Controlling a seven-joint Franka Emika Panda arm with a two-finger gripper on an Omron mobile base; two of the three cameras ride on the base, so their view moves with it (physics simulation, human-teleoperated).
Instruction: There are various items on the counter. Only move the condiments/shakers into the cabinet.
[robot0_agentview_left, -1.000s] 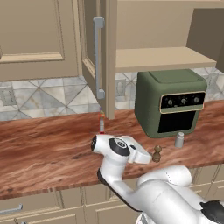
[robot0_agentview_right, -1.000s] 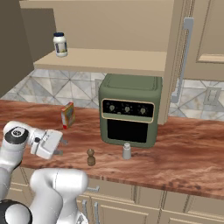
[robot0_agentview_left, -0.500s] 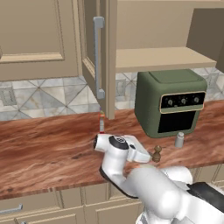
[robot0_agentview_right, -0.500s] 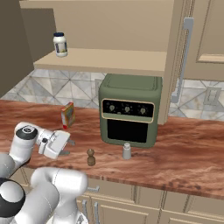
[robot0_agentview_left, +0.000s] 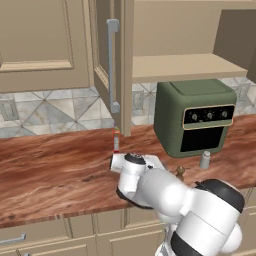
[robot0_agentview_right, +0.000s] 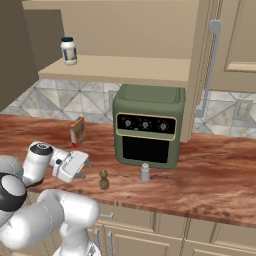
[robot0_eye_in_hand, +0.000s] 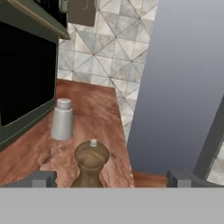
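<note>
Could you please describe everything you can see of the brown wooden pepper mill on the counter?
The pepper mill is small, brown turned wood: a rounded head with a small pale knob on top, a narrow neck, a wider base. It stands upright on the counter, in front of the green oven, left of the pale grey shaker and apart from it. In the hand view it sits left of centre, just ahead of the fingertips of the open gripper, which do not touch it.

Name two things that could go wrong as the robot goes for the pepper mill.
1. The pepper mill is tall and narrow, standing just ahead of the open tool tips; an off-centre close could tip it.
2. The grey shaker stands just beyond it, before the green oven; pushing too far forward might knock it over.
</note>
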